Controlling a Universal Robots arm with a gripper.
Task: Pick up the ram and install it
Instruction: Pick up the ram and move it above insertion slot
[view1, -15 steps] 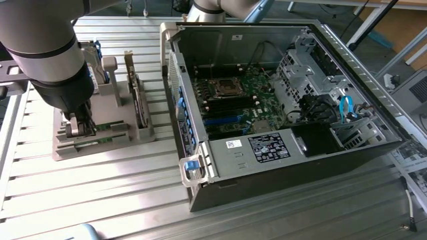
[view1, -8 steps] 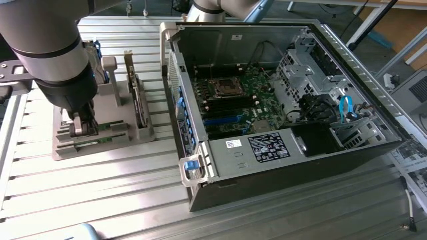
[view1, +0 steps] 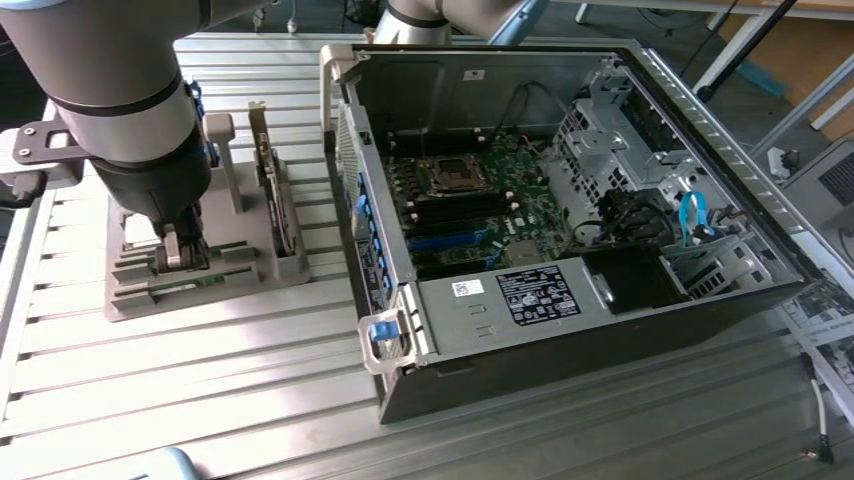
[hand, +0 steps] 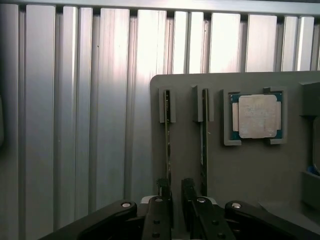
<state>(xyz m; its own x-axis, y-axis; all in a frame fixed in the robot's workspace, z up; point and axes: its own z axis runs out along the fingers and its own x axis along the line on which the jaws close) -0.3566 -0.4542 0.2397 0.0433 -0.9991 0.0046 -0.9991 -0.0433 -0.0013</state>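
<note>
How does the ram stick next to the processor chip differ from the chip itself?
The ram stick stands on edge in a slot; the processor chip lies flat in a recess. The ram stick is long and narrow; the chip is square. Both sit in the grey holder.

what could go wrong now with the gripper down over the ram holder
1. The open gripper hangs low over the ram, which stands on edge in the grey holder. One finger looks in line with the stick, not beside it, so it may press on its edge.
2. A second stick stands close alongside, and the other finger could knock it.
</note>
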